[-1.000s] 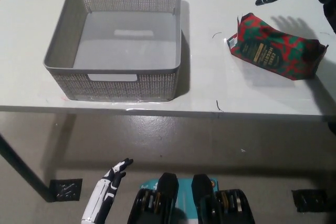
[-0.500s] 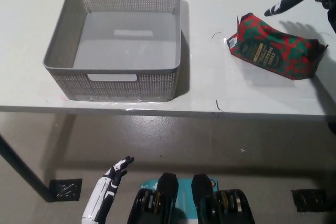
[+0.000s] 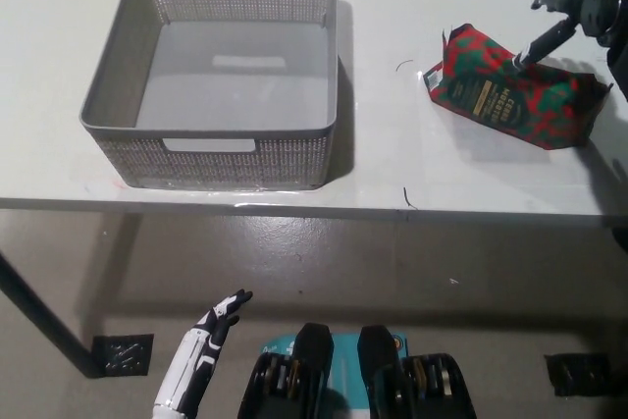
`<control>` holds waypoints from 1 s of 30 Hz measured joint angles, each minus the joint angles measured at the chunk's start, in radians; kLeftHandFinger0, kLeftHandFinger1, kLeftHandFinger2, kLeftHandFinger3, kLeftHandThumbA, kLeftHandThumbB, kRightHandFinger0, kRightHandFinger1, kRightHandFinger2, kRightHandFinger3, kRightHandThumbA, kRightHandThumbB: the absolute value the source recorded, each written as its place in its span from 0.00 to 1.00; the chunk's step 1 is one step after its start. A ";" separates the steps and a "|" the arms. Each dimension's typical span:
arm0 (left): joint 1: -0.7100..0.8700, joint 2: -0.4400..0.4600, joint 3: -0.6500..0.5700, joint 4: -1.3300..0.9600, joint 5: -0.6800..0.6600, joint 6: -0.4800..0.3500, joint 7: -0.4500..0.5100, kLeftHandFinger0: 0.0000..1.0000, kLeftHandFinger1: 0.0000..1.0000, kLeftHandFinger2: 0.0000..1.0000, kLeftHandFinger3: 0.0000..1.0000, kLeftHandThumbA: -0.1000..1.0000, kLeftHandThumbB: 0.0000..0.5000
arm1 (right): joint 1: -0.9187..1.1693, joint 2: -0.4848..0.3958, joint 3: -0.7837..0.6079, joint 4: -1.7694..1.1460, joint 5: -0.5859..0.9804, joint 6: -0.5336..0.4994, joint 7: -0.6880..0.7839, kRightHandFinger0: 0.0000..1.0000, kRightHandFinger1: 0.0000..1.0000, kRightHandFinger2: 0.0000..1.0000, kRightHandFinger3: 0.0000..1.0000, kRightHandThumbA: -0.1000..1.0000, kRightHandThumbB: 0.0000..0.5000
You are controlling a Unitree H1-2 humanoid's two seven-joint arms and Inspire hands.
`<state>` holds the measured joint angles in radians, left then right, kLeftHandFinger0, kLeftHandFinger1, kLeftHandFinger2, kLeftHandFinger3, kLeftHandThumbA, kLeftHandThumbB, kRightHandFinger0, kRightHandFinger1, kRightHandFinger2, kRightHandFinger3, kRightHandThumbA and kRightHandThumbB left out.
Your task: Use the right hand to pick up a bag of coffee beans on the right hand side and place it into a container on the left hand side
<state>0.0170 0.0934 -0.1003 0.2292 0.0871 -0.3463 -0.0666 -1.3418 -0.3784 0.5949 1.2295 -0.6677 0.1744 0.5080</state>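
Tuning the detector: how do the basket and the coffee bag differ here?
The basket is grey, rigid, perforated and sits at table left; the bag is red-and-green, soft, creased and lies flat at right. The basket is much larger. The right hand is above the bag, not the basket. Both rest on the white table.

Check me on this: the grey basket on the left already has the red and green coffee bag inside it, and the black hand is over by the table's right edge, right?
Not quite. The head view shows the grey basket empty; the coffee bag lies on the table to its right, under the black hand.

white table (image 3: 392, 159) | grey-brown floor (image 3: 324, 272) | black table leg (image 3: 39, 316) lower left
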 measured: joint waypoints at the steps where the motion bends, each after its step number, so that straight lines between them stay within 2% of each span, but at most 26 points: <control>1: -0.001 0.000 0.000 0.000 0.000 0.000 0.000 1.00 1.00 1.00 1.00 1.00 0.57 | 0.000 0.001 0.002 0.008 -0.001 -0.005 -0.001 1.00 1.00 1.00 1.00 0.94 1.00; 6: -0.010 0.000 0.000 0.000 0.001 0.000 0.000 1.00 1.00 1.00 1.00 1.00 0.56 | 0.002 0.006 0.002 0.040 0.000 -0.021 -0.012 1.00 1.00 1.00 1.00 0.92 1.00; 10: -0.017 0.000 0.000 0.000 0.002 0.000 -0.001 1.00 1.00 1.00 1.00 1.00 0.57 | 0.010 0.011 -0.006 0.059 0.007 -0.030 -0.017 1.00 1.00 1.00 1.00 0.84 0.97; 11: -0.018 0.001 0.000 0.000 0.001 0.000 -0.001 1.00 1.00 1.00 1.00 1.00 0.60 | 0.013 0.012 -0.015 0.067 0.013 -0.035 -0.016 1.00 1.00 1.00 1.00 0.90 1.00; 12: -0.019 0.001 0.000 0.000 0.001 0.000 -0.001 1.00 1.00 1.00 1.00 1.00 0.58 | 0.015 0.013 -0.018 0.072 0.016 -0.040 -0.016 1.00 1.00 1.00 1.00 0.96 1.00; 13: -0.021 0.001 0.000 0.000 0.001 0.000 -0.002 1.00 1.00 1.00 1.00 1.00 0.58 | 0.019 0.015 -0.017 0.082 0.018 -0.048 -0.016 1.00 1.00 1.00 1.00 0.97 1.00; 17: -0.027 0.002 0.000 0.000 0.001 0.000 -0.003 1.00 1.00 1.00 1.00 1.00 0.56 | 0.045 0.023 -0.003 0.115 0.018 -0.078 -0.016 1.00 1.00 1.00 1.00 0.95 0.97; 20: -0.029 0.004 0.000 0.000 0.001 0.001 -0.004 1.00 1.00 1.00 1.00 1.00 0.57 | 0.074 0.029 -0.002 0.139 0.020 -0.099 -0.019 1.00 1.00 1.00 1.00 1.00 0.99; 22: -0.031 0.005 0.000 0.000 0.000 0.001 -0.007 1.00 1.00 1.00 1.00 1.00 0.55 | 0.077 0.032 -0.001 0.149 0.020 -0.110 -0.023 1.00 1.00 1.00 1.00 0.99 0.88; 23: -0.033 0.005 0.000 0.000 0.000 0.001 -0.008 1.00 1.00 1.00 1.00 1.00 0.55 | 0.077 0.032 -0.002 0.153 0.021 -0.114 -0.024 1.00 1.00 1.00 1.00 0.97 0.87; 25: -0.037 0.005 0.000 0.000 0.000 0.001 -0.010 1.00 1.00 1.00 1.00 1.00 0.55 | 0.077 0.033 -0.005 0.161 0.023 -0.126 -0.026 1.00 1.00 1.00 1.00 0.96 0.87; 28: -0.048 0.007 0.001 0.001 0.000 0.001 -0.010 1.00 1.00 1.00 1.00 1.00 0.53 | 0.077 0.038 -0.016 0.169 0.026 -0.132 -0.030 1.00 1.00 1.00 1.00 1.00 0.94; 30: -0.056 0.008 0.002 0.002 0.000 0.001 -0.010 1.00 1.00 1.00 1.00 1.00 0.55 | 0.077 0.041 -0.017 0.172 0.026 -0.135 -0.032 1.00 1.00 1.00 1.00 0.97 0.94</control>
<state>-0.0393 0.1014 -0.0986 0.2316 0.0868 -0.3458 -0.0762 -1.2647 -0.3371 0.5778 1.4015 -0.6413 0.0390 0.4757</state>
